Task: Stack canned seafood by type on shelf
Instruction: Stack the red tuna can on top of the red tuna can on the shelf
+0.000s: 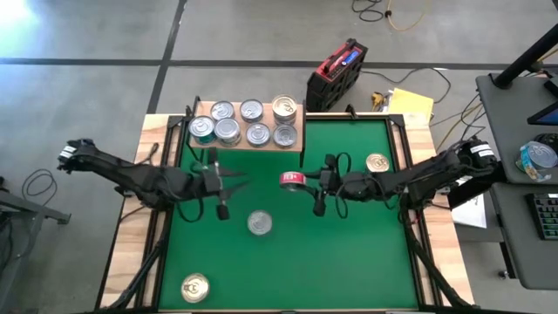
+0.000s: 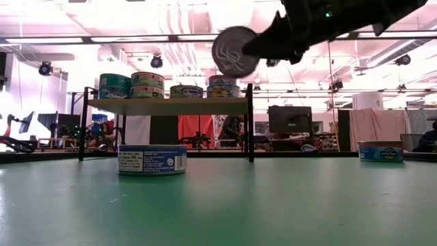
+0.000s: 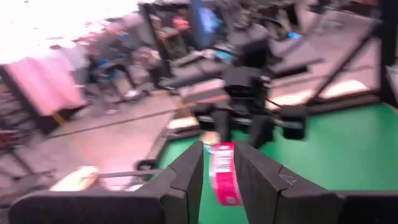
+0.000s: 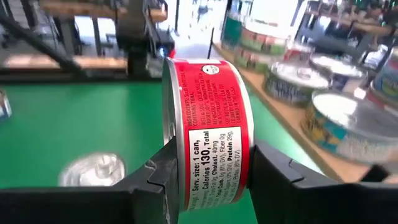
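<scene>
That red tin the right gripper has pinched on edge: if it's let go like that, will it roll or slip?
Probably it rolls: the red tin is round and held on edge in the right gripper, above the green mat. It looks rigid, so the grip shouldn't dent it. The glossy label may be somewhat slippery; laying it flat on the shelf seems safer.

Both of my arms are dark, slender and jointed: the black left arm and the black right arm each carry looped black cables and a white-marked patch near the outer end. My right gripper's matte black angular fingers show moulded seams; a small green light, I think, glows on the housing
</scene>
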`<state>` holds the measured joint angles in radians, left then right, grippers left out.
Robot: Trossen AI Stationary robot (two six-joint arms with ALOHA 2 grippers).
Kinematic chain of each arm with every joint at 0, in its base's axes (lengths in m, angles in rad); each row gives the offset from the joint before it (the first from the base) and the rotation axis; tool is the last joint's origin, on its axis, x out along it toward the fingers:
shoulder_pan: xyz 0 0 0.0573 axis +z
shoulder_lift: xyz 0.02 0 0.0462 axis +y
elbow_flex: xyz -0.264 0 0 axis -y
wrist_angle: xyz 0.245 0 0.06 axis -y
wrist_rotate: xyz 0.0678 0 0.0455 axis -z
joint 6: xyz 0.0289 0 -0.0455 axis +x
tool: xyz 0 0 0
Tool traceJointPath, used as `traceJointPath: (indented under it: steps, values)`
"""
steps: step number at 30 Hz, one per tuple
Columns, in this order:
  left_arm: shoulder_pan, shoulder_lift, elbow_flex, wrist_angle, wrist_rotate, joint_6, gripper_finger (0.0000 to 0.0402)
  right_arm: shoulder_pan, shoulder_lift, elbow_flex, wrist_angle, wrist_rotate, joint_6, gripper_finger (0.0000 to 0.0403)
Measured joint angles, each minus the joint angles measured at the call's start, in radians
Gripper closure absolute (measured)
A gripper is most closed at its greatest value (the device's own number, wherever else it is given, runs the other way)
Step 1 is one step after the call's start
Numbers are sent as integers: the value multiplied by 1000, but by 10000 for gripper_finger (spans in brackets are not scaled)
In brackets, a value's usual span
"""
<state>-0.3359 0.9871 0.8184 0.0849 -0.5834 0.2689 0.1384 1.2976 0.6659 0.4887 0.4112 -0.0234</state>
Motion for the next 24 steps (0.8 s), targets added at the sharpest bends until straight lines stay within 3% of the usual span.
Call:
traceJointPath:
  steps: [3,6,10,18,24]
  values:
    - [0,-35,11,1,-48,33,326,-9,0,-16,71,-41,-24,273]
    - [0,-47,17,-8,-55,-36,325,-5,0,-31,132,-61,-55,273]
    - [0,-31,18,-56,80,-165,307,4,43,-34,222,-102,-96,273]
    - [-4,117,-24,42,121,-206,226,16,178,-35,450,-123,-186,273]
    - [8,178,-29,41,45,-201,149,8,212,-30,491,-123,-187,273]
